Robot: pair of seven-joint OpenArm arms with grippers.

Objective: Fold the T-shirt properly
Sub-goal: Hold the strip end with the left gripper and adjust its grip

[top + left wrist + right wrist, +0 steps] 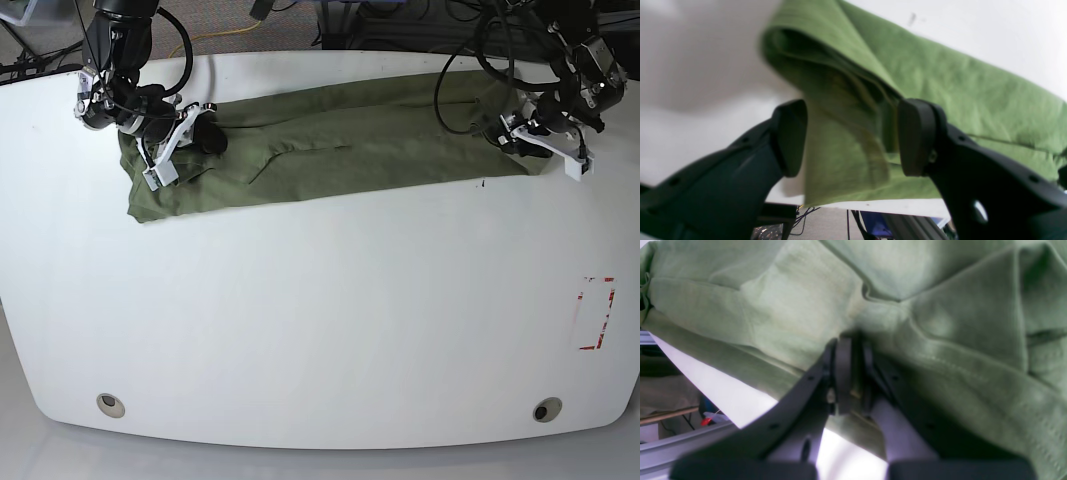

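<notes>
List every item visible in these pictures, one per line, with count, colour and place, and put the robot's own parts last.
T-shirt: one, olive green, folded into a long band across the far part of the table.
Table: one, white, filling most of the base view.
Round holes: two, grey, near the table's front corners.
Marked rectangle: one, red outline, on the table's right side in the base view.
Cables: several, dark and yellow, on the floor behind the table.
Right pincer: one, black, shut on the T-shirt.
Left pincer: one, black, open at the shirt's other end, fabric between its jaws.
</notes>
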